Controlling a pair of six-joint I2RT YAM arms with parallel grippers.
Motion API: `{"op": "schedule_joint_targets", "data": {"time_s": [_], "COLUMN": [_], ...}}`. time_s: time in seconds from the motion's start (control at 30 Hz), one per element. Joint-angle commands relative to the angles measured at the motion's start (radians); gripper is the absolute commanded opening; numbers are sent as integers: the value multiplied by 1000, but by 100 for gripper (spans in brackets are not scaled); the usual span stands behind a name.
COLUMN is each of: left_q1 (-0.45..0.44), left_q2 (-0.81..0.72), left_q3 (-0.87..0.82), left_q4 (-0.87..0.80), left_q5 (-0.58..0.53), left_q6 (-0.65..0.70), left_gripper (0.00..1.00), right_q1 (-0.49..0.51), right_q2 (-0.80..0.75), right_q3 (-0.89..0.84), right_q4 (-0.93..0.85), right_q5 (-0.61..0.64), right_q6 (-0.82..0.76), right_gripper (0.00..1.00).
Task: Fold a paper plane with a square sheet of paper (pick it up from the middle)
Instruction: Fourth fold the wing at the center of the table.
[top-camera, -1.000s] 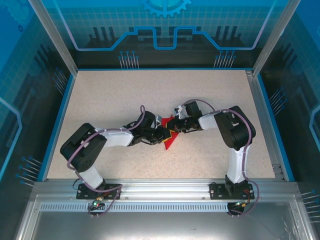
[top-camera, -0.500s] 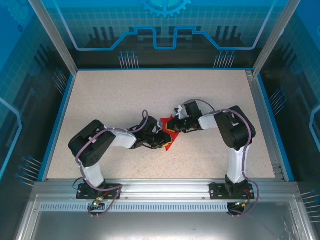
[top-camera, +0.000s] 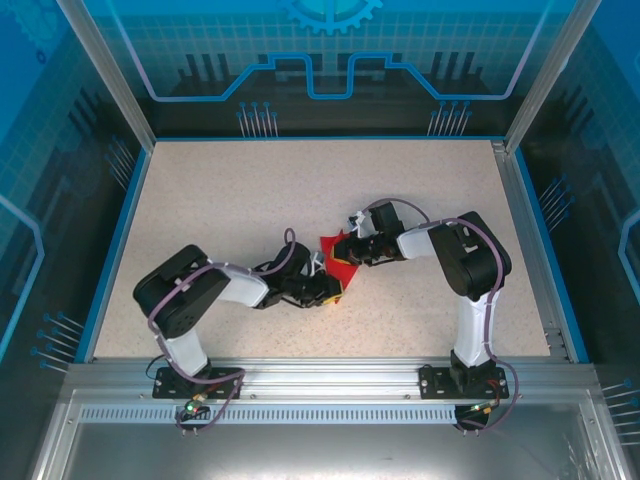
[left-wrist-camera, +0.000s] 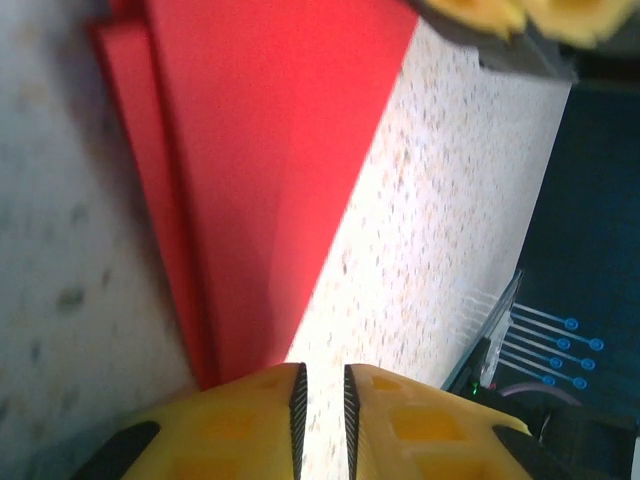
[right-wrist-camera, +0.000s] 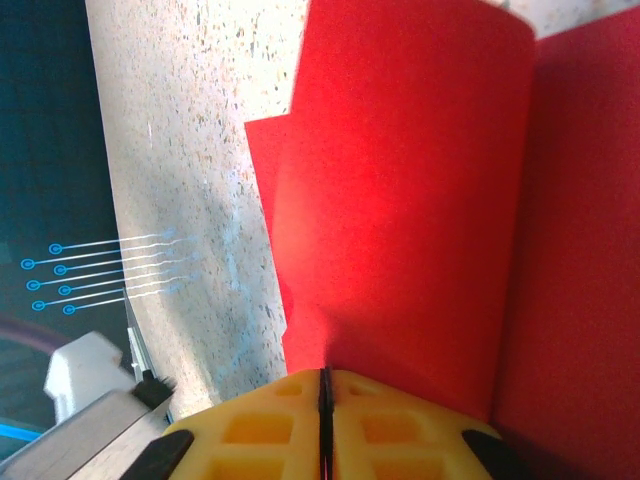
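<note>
**Location.** The paper (top-camera: 336, 250) lies near the middle of the tabletop (top-camera: 220, 200). It is partly folded and sits between the two sets of fingers, which close on it from the left and right sides.

**Right side.** The right fingers (right-wrist-camera: 400, 435) are pressed together with no gap showing, and the red sheet runs straight up to their seam. One flap (right-wrist-camera: 400, 150) stands off the layer beneath and curls over in a soft roll, with no sharp crease along it. Judgement: the fingers are staying low on the paper to hold it in place while the left hand works. The flap is still raised because that fold is not yet laid down.

**Left side.** The left fingers (left-wrist-camera: 240, 425) are parted by a narrow slit. Bare tabletop shows through the slit and nothing lies between them. The paper's narrow end (left-wrist-camera: 270, 150), at least two stacked layers, runs up against one finger. Whether that finger presses on the tip or only sits beside it cannot be told. Judgement: this side is working along the paper towards the narrow end while the right hand steadies the sheet.

**Risk.** Judgement: the sheet is thin. If the right side is not pinned, the whole piece may slide with the pull, and the fold line would then drift.
</note>
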Motion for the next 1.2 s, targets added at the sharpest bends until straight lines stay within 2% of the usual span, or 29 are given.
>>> {"op": "schedule_joint_targets", "data": {"time_s": [0.0,0.07,0.17,0.53,0.8,0.93,1.17], "left_q1": [-10,2,32,62,54,28,6], "left_q2": [-126,-164,-157,55,102,139,132], "left_q3": [5,22,51,153,65,53,-7], "left_q4": [-136,-170,-144,-16,67,87,84], "left_q5": [-58,-106,-108,-58,-49,17,49], "left_q6": [80,98,104,74,16,7,11], "left_gripper": [20,21,21,21,20,21,20], "right_q1": [-1,-3,-2,-3,-3,-4,-5], "right_q2": [111,111,110,119,118,119,117], "right_q3": [-63,-66,-64,-45,-45,-47,-54], "right_q4": [-218,-212,-213,-237,-241,-239,-240], "right_q5": [187,185,184,187,191,194,202], "right_q6": [-26,-23,-22,-34,-34,-33,-33], "right_gripper": [10,10,10,10,10,10,10]}}
